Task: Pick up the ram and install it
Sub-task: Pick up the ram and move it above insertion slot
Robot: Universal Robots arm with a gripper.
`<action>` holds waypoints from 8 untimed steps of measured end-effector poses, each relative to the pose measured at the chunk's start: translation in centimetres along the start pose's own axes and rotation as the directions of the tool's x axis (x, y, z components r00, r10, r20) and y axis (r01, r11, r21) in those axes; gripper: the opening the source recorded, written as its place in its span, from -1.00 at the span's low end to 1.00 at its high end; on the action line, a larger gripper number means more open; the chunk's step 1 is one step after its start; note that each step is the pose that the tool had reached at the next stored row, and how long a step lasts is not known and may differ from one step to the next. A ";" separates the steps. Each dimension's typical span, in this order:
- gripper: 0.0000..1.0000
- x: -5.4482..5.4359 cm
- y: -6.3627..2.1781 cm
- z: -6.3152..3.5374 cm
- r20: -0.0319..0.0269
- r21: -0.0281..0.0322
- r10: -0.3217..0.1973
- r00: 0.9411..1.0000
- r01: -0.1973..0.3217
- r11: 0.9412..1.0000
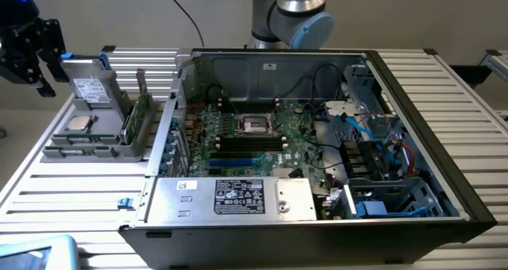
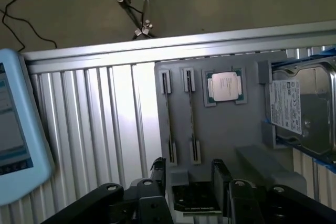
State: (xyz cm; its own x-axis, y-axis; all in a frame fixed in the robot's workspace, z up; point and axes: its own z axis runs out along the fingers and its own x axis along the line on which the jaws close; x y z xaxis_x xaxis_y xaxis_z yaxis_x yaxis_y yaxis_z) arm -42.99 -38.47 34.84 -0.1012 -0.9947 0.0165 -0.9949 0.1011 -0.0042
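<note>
The step in hand looks like the approach for the pick, with nothing installed yet. The ram (image 1: 140,109) stands on edge in the grey tray (image 1: 95,152) on the worktop (image 1: 71,190), at the tray's side nearest the tablet. The black memory slots (image 1: 250,143) on the board inside appear empty. The hand (image 1: 51,81) hangs above the tray toward the exterior view's left, apart from the stick, its 2 fingers (image 2: 157,174) spread wide and gripping nothing. By my judgement, the grasp calls for lining the fingers across the thin board, clear of the tray wall, the drive (image 1: 91,88) and the processor chip (image 1: 78,123).
</note>
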 end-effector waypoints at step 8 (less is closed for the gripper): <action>-0.03 0.1 0.09 1.46 0.000 0.000 -0.011 1.000 0.011 1.000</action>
State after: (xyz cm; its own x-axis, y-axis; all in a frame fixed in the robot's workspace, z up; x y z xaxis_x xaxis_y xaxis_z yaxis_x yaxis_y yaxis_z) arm -43.08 -38.53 33.39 -0.0906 -0.9958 0.0165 -0.9959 0.0905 -0.0039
